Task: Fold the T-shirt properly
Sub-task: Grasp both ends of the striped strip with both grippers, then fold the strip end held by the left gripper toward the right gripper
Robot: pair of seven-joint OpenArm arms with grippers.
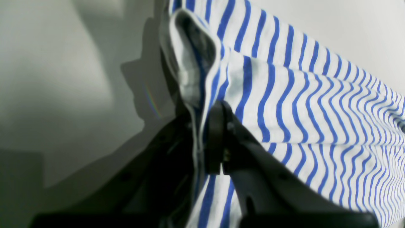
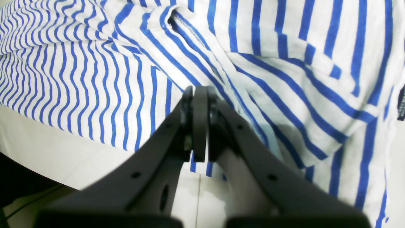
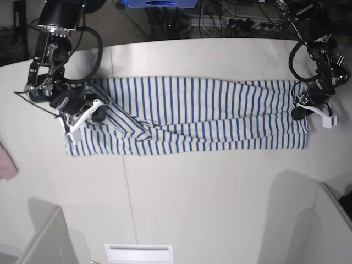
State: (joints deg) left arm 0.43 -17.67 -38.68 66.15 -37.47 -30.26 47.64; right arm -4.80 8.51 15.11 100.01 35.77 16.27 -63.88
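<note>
The white, blue-striped T-shirt (image 3: 192, 110) lies as a long band across the table (image 3: 192, 181), its lower edge folded up and wrinkled. My left gripper (image 3: 300, 107) is at the band's right end. In the left wrist view it (image 1: 210, 139) is shut on a hemmed edge of the shirt (image 1: 300, 104) and lifts it slightly. My right gripper (image 3: 98, 114) is at the band's left end. In the right wrist view it (image 2: 199, 126) is shut, with the striped cloth (image 2: 95, 79) below its tips. A small dark tag (image 2: 401, 104) shows at that view's right edge.
A pink cloth (image 3: 6, 159) lies at the table's left edge. Grey panels stand at the front left (image 3: 44, 242) and front right (image 3: 330, 231). A white slot plate (image 3: 138, 253) sits at the front edge. Cables and boxes (image 3: 231, 19) crowd behind the table.
</note>
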